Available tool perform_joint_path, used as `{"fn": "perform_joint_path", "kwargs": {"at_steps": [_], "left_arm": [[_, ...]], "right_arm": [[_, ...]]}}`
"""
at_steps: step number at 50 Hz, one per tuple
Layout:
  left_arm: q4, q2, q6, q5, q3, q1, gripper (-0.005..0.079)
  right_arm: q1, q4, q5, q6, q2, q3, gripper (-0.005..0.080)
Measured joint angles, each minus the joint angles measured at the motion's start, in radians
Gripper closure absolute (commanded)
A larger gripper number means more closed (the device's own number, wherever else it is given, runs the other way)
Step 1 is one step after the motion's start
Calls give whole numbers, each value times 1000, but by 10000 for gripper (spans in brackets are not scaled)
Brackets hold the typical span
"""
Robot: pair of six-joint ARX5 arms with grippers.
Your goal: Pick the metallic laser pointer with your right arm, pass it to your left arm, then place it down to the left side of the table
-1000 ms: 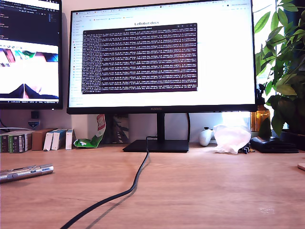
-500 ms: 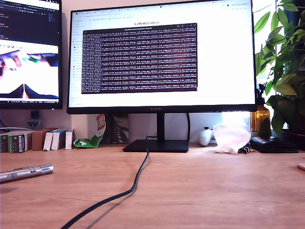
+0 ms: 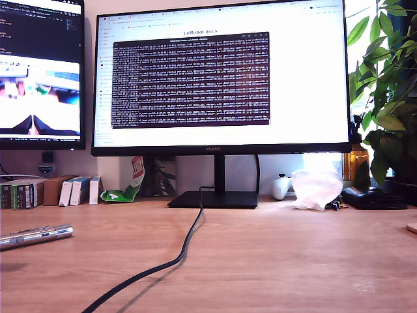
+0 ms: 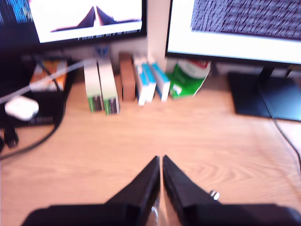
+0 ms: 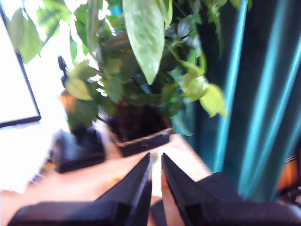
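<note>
Both pincers are pressed together on nothing: my first pincer (image 4: 161,162) hangs over the light-brown wood-grain counter (image 3: 273,254), my second pincer (image 5: 155,157) faces a leafy potted plant (image 5: 141,61). Neither arm shows beside the slim silver metal laser pointer (image 3: 36,235), which lies flat at the left side of the table, in front of the small boxes, seemingly already set down.

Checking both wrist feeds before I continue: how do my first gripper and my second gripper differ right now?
My first gripper points over bare wood table toward small boxes under the monitors; my second gripper faces a potted plant and teal curtain. Both are black, wedge-shaped, shut and empty.
</note>
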Motion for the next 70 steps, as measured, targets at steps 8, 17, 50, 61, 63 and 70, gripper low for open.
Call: {"fn": "perform_joint_path", "kwargs": {"at_steps": [8,17,50,61,63,70], "left_arm": [[55,-58,7,-22,-43,0,756],[129,-102,21,-25,-102,0,756],[407,-97,55,-12,-391,-4,756],[473,-103,56,-8,-495,-31,756],[485,-103,56,-8,-519,-34,756],[526,-103,55,-9,-594,-45,756]], "right_arm": [[0,-6,-1,-29,-3,-1,693],[0,33,-19,-56,-72,-53,693],[1,70,-342,-112,-365,-289,694],[1,33,-360,-113,-450,-314,693],[1,31,-375,-113,-454,-319,693],[1,13,-420,-115,-454,-346,693]]}}
